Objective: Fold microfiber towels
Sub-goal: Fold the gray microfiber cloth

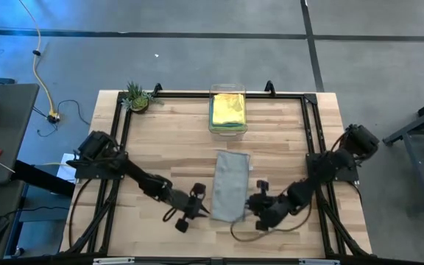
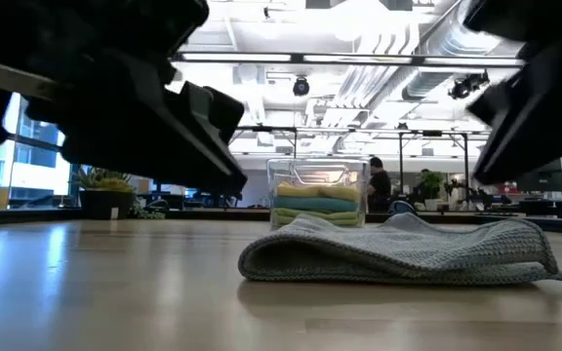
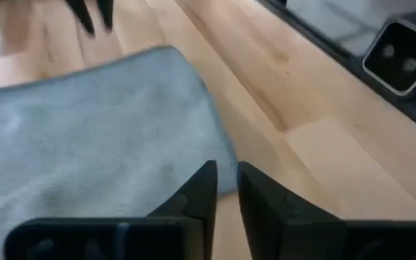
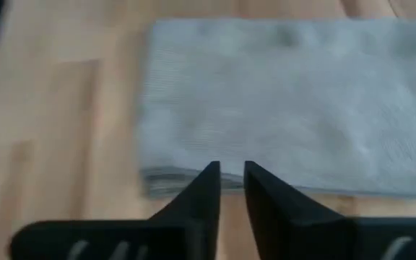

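We look down on a pale wooden bench [image 1: 285, 140] framed by black rails, the largest thing in sight. The two dark arms reach in from its left and right sides toward the near middle.

Between them lies the grey microfiber towel [image 1: 231, 184], folded into a long narrow strip that runs from the middle of the bench toward its near edge. From table height it shows as a low, rumpled fold [image 2: 408, 252] lying flat on the wood.

Beyond the towel, near the far edge, stands a clear plastic bin [image 1: 228, 110] holding folded cloths: a yellow towel [image 1: 228, 105] on top, with a teal towel [image 2: 312, 213] beneath it (the layers show best from the low view).

The left claw [image 1: 194, 206] sits just beside the grey towel's near left corner. In its wrist view the fingers [image 3: 201, 196] stand with a narrow gap between them, at the towel's edge and gripping nothing.

The right claw [image 1: 258, 200] sits just beside the near right edge. Its fingers [image 4: 202, 195] are likewise parted by a slim gap, just short of the folded edge, with nothing between them.

A small potted green plant [image 1: 136, 96] stands at the far left corner.
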`<state>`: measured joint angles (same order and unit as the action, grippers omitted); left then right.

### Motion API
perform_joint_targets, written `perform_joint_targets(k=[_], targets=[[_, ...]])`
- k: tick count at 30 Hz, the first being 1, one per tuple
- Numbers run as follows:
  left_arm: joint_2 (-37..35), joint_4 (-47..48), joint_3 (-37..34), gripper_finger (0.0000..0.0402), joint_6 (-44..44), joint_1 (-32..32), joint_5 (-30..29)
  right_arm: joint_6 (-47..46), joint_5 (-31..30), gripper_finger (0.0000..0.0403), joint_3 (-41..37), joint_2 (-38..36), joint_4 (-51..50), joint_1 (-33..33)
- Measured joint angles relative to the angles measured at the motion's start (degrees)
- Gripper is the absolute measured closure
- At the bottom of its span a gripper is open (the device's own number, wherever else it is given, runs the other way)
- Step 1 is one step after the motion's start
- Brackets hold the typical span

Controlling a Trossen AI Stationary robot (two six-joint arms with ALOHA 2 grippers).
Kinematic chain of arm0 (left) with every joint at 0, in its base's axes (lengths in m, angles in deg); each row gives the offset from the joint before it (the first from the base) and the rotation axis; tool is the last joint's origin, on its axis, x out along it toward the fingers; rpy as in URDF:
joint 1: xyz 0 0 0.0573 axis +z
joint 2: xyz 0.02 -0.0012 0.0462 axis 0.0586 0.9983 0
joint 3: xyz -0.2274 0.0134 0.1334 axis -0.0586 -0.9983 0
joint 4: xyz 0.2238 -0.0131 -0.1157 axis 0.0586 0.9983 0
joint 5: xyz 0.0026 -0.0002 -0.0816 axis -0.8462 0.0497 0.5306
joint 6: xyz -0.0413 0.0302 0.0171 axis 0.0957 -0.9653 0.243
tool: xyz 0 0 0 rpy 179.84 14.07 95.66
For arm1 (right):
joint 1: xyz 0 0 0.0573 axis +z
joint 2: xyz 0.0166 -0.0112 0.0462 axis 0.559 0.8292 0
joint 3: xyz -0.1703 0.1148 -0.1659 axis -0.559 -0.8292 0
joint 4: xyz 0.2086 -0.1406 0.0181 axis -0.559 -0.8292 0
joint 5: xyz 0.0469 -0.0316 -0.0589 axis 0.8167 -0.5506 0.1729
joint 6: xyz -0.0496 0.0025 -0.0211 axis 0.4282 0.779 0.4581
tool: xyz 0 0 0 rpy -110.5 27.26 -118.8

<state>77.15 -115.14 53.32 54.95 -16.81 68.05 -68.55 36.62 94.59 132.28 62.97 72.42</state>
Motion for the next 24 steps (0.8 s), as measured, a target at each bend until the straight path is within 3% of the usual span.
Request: perform_joint_targets(k=[6, 10, 17, 24], targets=[[0.00, 5.39, 3.58, 0.0311, 0.06, -2.68, -4.27, 8.01, -1.17, 0.0283, 4.35, 3.11, 0.06, 4.79], [0.00, 5.73, 3.69, 0.0292, 0.98, -2.86, -5.89, 15.31, -3.08, 0.0254, 9.22, 7.76, -0.89, 6.20], [0.00, 6.10, 3.70, 0.0285, 4.23, -1.90, -5.91, 20.53, -4.31, 0.0247, 18.73, 14.51, -10.28, 6.23], [0.00, 6.12, 3.70, 0.0284, 2.10, -1.77, -5.85, 20.99, -3.21, 0.0251, 21.43, 18.22, -14.25, 5.91]])
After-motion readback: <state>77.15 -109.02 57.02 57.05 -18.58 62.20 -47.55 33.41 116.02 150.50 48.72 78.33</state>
